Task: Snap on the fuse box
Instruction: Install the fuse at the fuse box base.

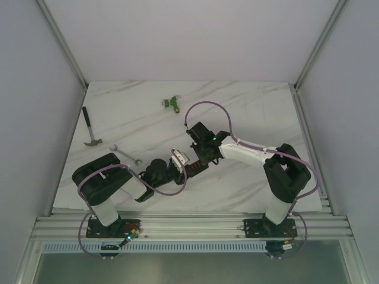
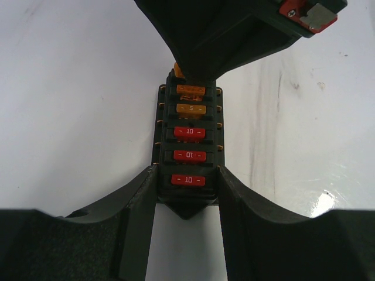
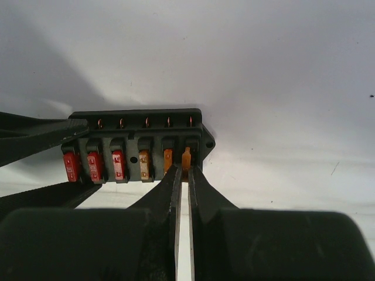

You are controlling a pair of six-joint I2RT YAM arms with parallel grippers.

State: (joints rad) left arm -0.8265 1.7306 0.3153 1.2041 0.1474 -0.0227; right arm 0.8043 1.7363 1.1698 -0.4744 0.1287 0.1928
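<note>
The fuse box (image 2: 188,143) is a small black block on the white table, with three red and three orange fuses in a row. My left gripper (image 2: 187,193) is shut on its near end, one finger against each side. My right gripper (image 3: 186,172) is nearly closed, its tips pinching an upright orange fuse (image 3: 186,158) at the last slot of the fuse box (image 3: 137,146). In the top view both grippers meet over the fuse box (image 1: 192,168) at mid-table. From the left wrist view the right gripper (image 2: 211,41) hides the box's far end.
A green T-shaped connector (image 1: 172,103) lies at the back. A hammer (image 1: 90,127) and a wrench (image 1: 125,154) lie at the left. Metal rails edge the table.
</note>
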